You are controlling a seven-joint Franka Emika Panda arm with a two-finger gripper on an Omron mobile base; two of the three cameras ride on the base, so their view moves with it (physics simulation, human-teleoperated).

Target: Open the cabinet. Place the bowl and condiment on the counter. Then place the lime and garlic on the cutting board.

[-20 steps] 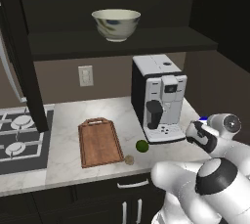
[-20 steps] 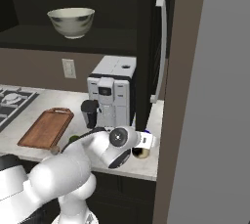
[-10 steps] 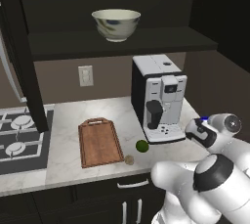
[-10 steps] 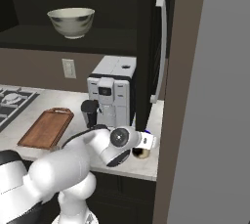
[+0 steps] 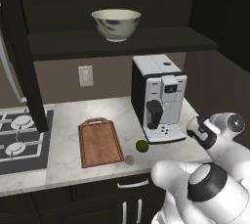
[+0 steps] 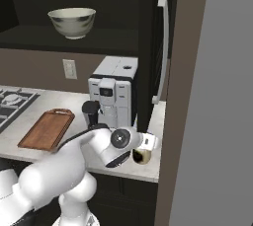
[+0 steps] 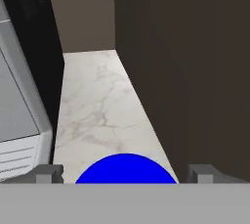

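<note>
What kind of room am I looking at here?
A kitchen, computer-rendered: a white and black coffee machine stands on a grey-white marbled stone counter, with a gas hob to its left and a reddish-brown wooden cutting board between.

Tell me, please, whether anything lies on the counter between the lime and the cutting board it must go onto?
Nothing visible does. The lime sits on the counter just off the cutting board's right edge, with bare stone between them. The garlic lies nearer the counter's front edge, beside that gap rather than in it.
</note>
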